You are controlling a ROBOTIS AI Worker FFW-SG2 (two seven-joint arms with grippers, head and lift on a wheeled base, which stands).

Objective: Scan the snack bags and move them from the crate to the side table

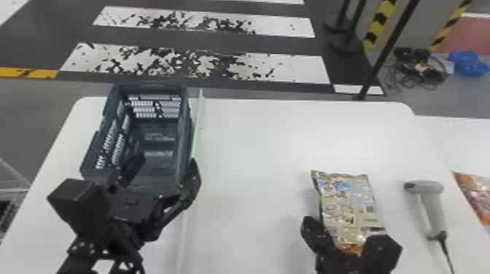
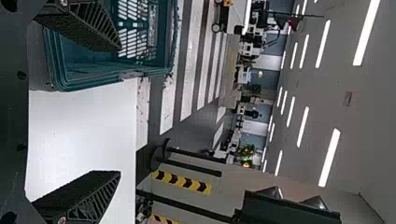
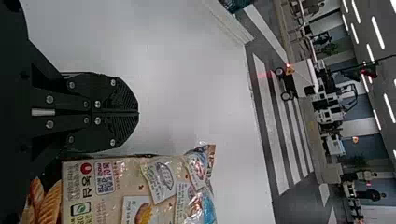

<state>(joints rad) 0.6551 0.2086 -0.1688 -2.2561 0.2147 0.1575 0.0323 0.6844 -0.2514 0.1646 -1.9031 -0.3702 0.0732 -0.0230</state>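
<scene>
Head view: bag [image 1: 352,204] near scanner [image 1: 432,204]; right gripper [image 3: 138,112] pads together, bag just beside; left gripper [image 2: 119,111] spread wide at crate [image 1: 185,134]; likely pickup: open right fingers, straddle bag, pinch gently.

A large indoor hall, like a lab or test floor
Strip lights [image 2: 329,157] line the ceiling [image 2: 373,116]; white stripes [image 1: 291,69] cross the dark floor [image 1: 204,40] near black-and-yellow tape [image 1: 379,22] and tangled cables [image 1: 419,69], with white machinery [image 3: 328,108] farther back.
</scene>
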